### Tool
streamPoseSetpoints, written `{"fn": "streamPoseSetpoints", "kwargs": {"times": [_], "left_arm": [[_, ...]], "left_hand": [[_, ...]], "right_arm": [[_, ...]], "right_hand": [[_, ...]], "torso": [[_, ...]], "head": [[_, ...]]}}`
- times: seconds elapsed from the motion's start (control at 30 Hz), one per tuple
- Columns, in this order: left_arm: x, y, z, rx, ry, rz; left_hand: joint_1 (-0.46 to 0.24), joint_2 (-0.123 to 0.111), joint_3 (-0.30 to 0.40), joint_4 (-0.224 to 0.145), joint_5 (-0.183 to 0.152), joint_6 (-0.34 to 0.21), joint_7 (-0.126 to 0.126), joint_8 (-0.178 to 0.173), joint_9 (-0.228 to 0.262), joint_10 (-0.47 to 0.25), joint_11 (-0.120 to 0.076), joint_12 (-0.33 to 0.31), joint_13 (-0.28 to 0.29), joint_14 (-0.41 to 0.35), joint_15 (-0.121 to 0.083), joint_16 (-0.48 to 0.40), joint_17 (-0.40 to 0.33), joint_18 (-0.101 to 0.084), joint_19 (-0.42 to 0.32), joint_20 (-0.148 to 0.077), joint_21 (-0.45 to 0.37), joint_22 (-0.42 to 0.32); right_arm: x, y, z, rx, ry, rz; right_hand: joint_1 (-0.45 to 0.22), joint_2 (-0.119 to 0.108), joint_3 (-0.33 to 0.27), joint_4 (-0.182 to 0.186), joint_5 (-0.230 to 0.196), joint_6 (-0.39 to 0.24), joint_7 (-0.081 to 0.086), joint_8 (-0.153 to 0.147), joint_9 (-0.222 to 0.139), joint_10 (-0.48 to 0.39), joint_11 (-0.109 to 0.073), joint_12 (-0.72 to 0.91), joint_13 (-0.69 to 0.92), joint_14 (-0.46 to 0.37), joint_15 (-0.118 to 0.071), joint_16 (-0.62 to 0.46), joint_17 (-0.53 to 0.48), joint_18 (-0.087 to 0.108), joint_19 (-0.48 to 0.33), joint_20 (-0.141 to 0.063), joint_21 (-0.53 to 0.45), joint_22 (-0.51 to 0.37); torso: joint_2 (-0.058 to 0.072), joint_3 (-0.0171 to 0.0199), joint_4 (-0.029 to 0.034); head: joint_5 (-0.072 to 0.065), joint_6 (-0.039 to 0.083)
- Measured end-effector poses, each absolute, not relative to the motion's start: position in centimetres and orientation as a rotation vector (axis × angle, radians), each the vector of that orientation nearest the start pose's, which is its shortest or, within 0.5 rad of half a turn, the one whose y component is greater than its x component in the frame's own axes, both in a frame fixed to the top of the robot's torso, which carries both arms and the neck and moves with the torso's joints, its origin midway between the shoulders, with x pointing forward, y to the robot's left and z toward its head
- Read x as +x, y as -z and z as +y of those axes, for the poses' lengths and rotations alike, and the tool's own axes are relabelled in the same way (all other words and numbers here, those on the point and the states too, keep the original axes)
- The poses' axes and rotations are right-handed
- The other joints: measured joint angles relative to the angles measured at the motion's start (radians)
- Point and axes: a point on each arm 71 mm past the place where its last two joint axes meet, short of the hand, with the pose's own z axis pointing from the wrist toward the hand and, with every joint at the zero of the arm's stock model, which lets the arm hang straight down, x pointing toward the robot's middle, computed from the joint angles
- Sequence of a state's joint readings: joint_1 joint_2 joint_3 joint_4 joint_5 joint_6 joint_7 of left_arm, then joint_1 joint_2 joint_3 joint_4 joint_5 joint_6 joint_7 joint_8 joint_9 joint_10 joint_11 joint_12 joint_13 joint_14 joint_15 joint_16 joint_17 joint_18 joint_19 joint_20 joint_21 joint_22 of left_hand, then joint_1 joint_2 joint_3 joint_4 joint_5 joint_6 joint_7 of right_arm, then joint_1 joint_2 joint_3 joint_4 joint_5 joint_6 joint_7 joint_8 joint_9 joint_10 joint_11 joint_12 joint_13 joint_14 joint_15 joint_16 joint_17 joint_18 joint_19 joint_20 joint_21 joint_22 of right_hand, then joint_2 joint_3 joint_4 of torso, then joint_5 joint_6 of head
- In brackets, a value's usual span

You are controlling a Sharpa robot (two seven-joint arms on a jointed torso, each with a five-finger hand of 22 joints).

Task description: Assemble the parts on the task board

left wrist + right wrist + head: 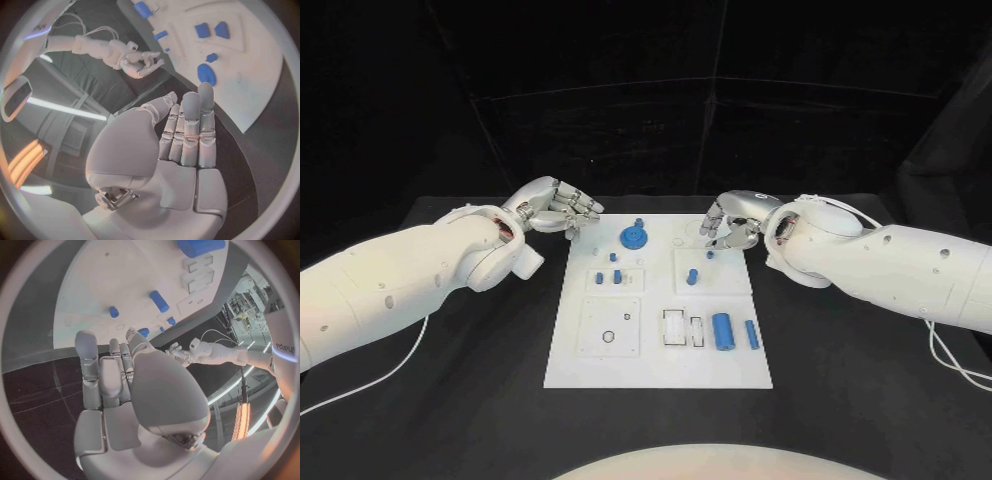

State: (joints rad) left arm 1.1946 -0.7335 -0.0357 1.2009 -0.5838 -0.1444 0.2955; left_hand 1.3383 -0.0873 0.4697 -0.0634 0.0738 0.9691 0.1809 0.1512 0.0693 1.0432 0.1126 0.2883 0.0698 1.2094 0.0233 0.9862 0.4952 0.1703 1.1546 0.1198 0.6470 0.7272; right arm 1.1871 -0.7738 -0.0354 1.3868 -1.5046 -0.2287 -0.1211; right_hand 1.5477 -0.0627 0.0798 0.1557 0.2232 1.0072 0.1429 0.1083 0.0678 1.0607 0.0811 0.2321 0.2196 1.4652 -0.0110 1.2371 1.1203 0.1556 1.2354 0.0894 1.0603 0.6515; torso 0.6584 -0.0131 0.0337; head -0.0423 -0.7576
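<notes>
Parts on task board [574,370]: round blue gear [633,238] at far edge, between hands. Left hand [555,209] just beside board's far-left corner, nearer gear; right hand [733,222] over far-right corner. Both empty, fingers loosely apart.

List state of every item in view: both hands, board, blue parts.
Left silver hand: open, fingers extended, holds nothing, off the board's far left corner.
Right silver hand: open, empty, over the board's far right edge.
White rectangular task board: flat on the black table.
Blue round gear-like part: seated on the board, peg upright.
Large blue cylinder: lying on its side.
Slim blue rod: lying beside the cylinder.
</notes>
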Motion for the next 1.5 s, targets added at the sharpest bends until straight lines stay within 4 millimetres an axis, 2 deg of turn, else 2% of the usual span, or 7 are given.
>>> {"fn": "streamPoseSetpoints", "kwargs": {"times": [0.13, 0.3, 0.63, 0.9, 1.13, 1.27, 1.5], "left_arm": [[53.4, 19.7, 24.0, -0.720, 1.362, 1.583], [53.1, 19.5, 24.5, -0.847, 1.449, 1.509], [53.0, 19.2, 25.0, -0.943, 1.517, 1.442], [52.9, 19.2, 25.3, -0.963, 1.533, 1.424], [52.9, 19.2, 25.4, -0.971, 1.537, 1.419], [52.9, 19.2, 25.4, -0.973, 1.538, 1.418], [53.0, 19.2, 25.4, -0.975, 1.539, 1.418]], "left_hand": [[-0.001, 0.001, 0.000, 0.000, 0.000, 0.004, 0.004, 0.005, 0.000, 0.000, 0.000, 0.011, 0.003, 0.000, 0.000, -0.003, -0.008, 0.000, -0.003, 0.003, -0.006, -0.005], [-0.001, 0.001, 0.000, 0.000, 0.004, 0.007, 0.007, 0.012, 0.000, 0.000, 0.000, 0.017, 0.004, -0.007, 0.000, -0.007, -0.013, 0.000, -0.007, 0.000, -0.012, -0.009], [-0.007, -0.005, -0.008, 0.001, 0.004, 0.007, 0.007, 0.012, 0.000, 0.000, 0.000, 0.026, 0.004, -0.014, 0.000, -0.013, -0.020, 0.000, -0.010, 0.003, -0.022, -0.014], [-0.008, -0.006, -0.011, -0.003, 0.008, 0.007, 0.007, 0.016, 0.000, 0.000, 0.000, 0.030, 0.004, -0.018, 0.004, -0.014, -0.022, 0.000, -0.014, 0.006, -0.023, -0.016], [-0.008, -0.006, -0.011, -0.003, 0.008, 0.007, 0.007, 0.016, 0.000, 0.000, 0.000, 0.030, 0.005, -0.018, 0.004, -0.014, -0.024, 0.000, -0.014, 0.007, -0.023, -0.017], [-0.008, -0.006, -0.011, -0.003, 0.008, 0.007, 0.007, 0.016, 0.000, 0.000, 0.000, 0.030, 0.005, -0.018, 0.004, -0.014, -0.025, 0.000, -0.014, 0.007, -0.023, -0.017], [-0.008, -0.006, -0.014, -0.006, 0.008, 0.007, 0.007, 0.016, 0.000, 0.000, 0.000, 0.035, 0.005, -0.018, 0.004, -0.014, -0.025, 0.000, -0.014, 0.007, -0.023, -0.017]], "right_arm": [[50.6, 21.1, -20.3, -0.248, -0.484, 1.749], [50.5, 21.4, -20.1, -0.293, -0.448, 1.750], [50.4, 22.0, -19.9, -0.344, -0.413, 1.773], [50.3, 22.4, -19.6, -0.363, -0.409, 1.801], [50.4, 22.4, -19.3, -0.370, -0.410, 1.811], [50.4, 22.4, -19.3, -0.372, -0.410, 1.816], [50.4, 22.4, -19.2, -0.370, -0.410, 1.813]], "right_hand": [[0.000, 0.000, 0.012, 0.000, -0.005, 0.003, 0.003, -0.008, 0.000, -0.007, 0.007, -0.012, -0.023, 0.000, 0.000, 0.000, 0.000, 0.000, 0.004, 0.004, 0.000, 0.000], [-0.002, -0.010, 0.024, 0.000, -0.005, 0.005, 0.005, -0.012, 0.000, -0.009, 0.009, -0.020, -0.037, 0.002, 0.002, 0.000, 0.001, 0.000, 0.004, 0.004, 0.000, 0.000], [-0.005, -0.013, 0.052, -0.003, -0.005, 0.016, 0.016, -0.013, 0.001, -0.010, 0.010, -0.027, -0.063, 0.000, 0.008, 0.009, 0.010, 0.000, 0.007, 0.007, 0.009, 0.010], [-0.001, -0.018, 0.130, -0.015, -0.045, 0.050, 0.011, -0.013, 0.003, 0.017, 0.009, -0.031, -0.096, 0.000, 0.008, 0.023, 0.023, 0.000, 0.017, 0.010, 0.041, 0.052], [0.002, -0.021, 0.199, -0.030, -0.063, 0.078, 0.006, -0.013, 0.005, 0.060, 0.001, -0.032, -0.116, 0.000, 0.008, 0.033, 0.028, 0.000, 0.025, 0.003, 0.061, 0.079], [0.002, -0.021, 0.243, -0.048, -0.074, 0.103, -0.004, -0.013, 0.008, 0.090, -0.009, -0.032, -0.120, 0.001, 0.001, 0.034, 0.026, 0.000, 0.036, 0.000, 0.079, 0.107], [0.000, -0.024, 0.319, -0.086, -0.107, 0.127, -0.005, -0.014, 0.010, 0.119, -0.015, -0.032, -0.128, 0.004, -0.004, 0.039, 0.026, -0.001, 0.045, -0.009, 0.109, 0.145]], "torso": [[0.000, -0.0004, 0.0002], [0.000, -0.0006, 0.0004], [0.001, -0.0006, 0.0007], [0.001, -0.0001, 0.0001], [0.002, 0.0001, 0.0001], [0.002, 0.0001, -0.0001], [0.002, 0.0001, -0.0006]], "head": [[-0.005, 0.002], [-0.004, 0.002], [0.005, -0.002], [0.007, -0.005], [0.007, -0.007], [0.007, -0.009], [0.005, -0.011]]}}
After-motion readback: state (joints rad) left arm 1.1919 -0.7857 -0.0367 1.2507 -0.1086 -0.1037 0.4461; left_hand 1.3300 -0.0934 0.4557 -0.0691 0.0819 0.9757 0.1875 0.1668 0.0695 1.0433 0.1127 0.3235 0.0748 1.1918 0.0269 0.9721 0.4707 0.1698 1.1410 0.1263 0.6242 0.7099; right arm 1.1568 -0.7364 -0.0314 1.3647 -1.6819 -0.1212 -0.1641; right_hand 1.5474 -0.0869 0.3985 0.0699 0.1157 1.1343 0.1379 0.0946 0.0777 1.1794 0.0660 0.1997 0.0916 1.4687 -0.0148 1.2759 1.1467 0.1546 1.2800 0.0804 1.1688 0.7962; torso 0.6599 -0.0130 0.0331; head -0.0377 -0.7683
